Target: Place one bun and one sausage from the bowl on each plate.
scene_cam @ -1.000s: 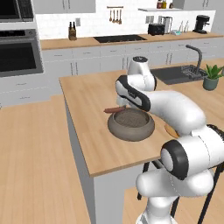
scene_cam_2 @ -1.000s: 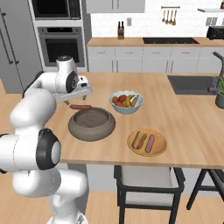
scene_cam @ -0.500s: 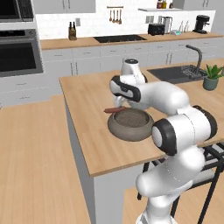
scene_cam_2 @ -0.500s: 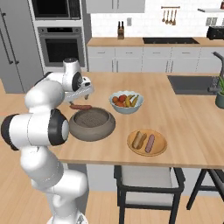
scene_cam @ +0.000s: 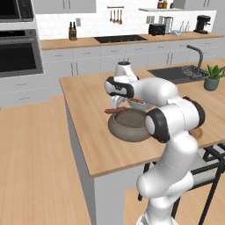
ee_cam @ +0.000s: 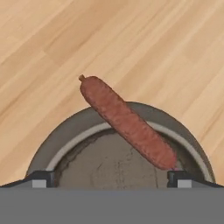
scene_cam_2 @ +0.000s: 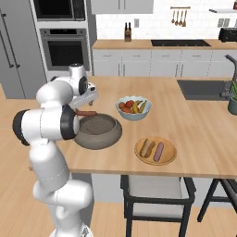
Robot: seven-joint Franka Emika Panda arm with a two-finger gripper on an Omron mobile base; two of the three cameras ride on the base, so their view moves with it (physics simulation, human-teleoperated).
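The gripper point(ee_cam: 107, 177) is held with its jaws spread wide over the grey stone bowl point(ee_cam: 65, 135), nothing pinched between them. A sausage point(ee_cam: 124, 122) is seen lying across the bowl's thick rim, one end over the wooden counter point(ee_cam: 52, 48). Compared with a second ago, the arm has been swung nearer the bowl. A bun and sausage are seen on the wooden plate point(scene_cam_2: 170, 159).
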